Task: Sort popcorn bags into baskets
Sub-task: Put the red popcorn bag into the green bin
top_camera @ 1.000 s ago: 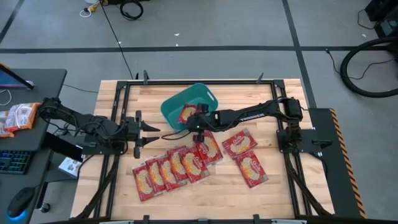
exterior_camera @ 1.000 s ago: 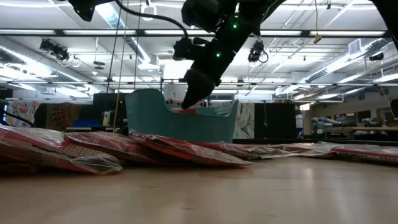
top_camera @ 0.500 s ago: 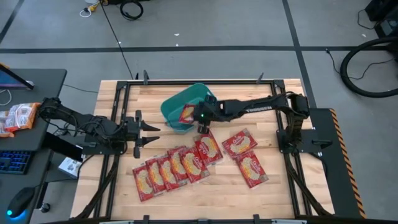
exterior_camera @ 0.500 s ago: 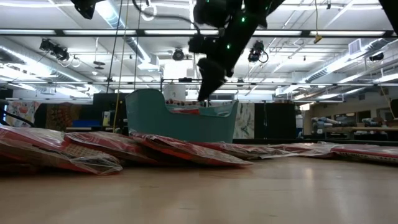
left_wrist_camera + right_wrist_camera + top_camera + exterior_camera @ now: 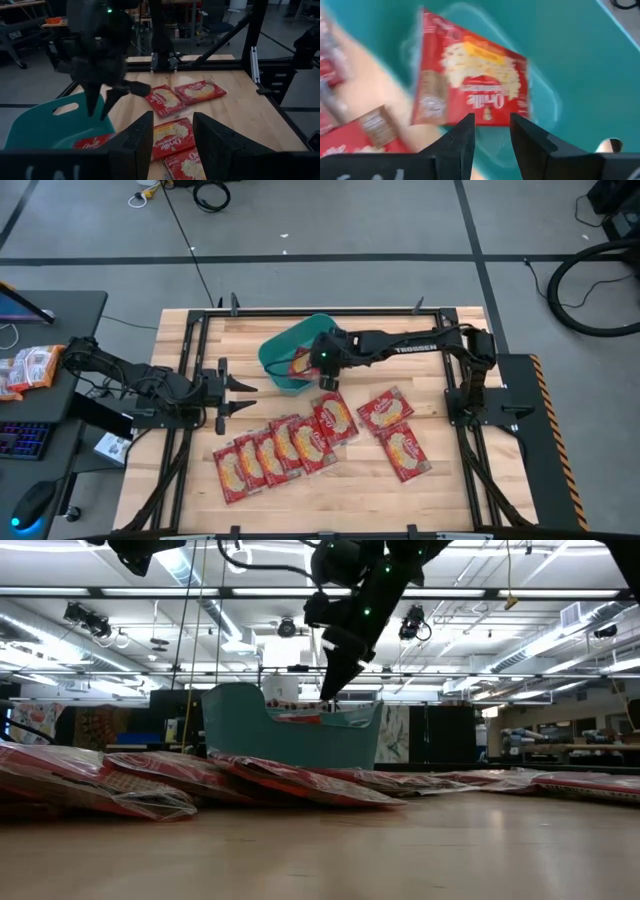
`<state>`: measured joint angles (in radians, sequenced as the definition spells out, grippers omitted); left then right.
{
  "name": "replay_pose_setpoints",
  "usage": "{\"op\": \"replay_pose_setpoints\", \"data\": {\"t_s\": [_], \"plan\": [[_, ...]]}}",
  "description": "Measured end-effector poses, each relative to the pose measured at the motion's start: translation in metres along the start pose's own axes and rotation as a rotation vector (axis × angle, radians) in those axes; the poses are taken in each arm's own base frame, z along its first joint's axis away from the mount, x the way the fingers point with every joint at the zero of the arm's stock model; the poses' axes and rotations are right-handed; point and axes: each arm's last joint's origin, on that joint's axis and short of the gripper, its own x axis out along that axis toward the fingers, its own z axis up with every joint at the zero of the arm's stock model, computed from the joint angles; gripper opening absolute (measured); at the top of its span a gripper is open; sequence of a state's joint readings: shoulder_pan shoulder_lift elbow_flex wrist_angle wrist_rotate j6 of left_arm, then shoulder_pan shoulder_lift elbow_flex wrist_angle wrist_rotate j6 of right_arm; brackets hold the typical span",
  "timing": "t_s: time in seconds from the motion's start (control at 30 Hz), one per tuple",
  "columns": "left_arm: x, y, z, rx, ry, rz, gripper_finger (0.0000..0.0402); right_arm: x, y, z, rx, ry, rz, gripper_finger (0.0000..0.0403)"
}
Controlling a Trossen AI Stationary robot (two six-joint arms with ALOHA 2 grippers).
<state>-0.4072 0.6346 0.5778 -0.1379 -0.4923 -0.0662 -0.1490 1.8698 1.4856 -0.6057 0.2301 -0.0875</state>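
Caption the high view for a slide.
Right gripper open over the teal basket, one popcorn bag inside.

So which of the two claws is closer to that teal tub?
The right gripper: it hangs over the teal tub. The left gripper waits beside it, over bare table.

The right gripper (image 5: 305, 364) has moved over the teal basket (image 5: 275, 350), dropping its popcorn bag (image 5: 299, 362) inside.

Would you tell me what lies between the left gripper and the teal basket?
In the high view, only bare wooden table separates the left gripper from the teal basket; the nearest popcorn bags lie closer to the camera.
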Motion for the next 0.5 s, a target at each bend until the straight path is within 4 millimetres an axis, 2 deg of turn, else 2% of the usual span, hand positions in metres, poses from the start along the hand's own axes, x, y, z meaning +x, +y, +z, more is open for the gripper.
{"op": "replay_pose_setpoints", "data": {"t_s": [0.13, 0.33, 0.5], "plan": [[0.000, 0.000, 0.000, 0.001, 0.001, 0.000, 0.0144, -0.003, 0.019, -0.001, -0.100, 0.011, 0.044, 0.0127], [0.000, 0.000, 0.000, 0.001, 0.002, 0.001, 0.0144, -0.002, 0.058, 0.000, -0.249, -0.063, -0.056, 0.0127], [0.000, 0.000, 0.000, -0.003, 0.001, 0.000, 0.0144, 0.009, 0.068, -0.005, -0.269, -0.057, -0.119, 0.0127]]}}
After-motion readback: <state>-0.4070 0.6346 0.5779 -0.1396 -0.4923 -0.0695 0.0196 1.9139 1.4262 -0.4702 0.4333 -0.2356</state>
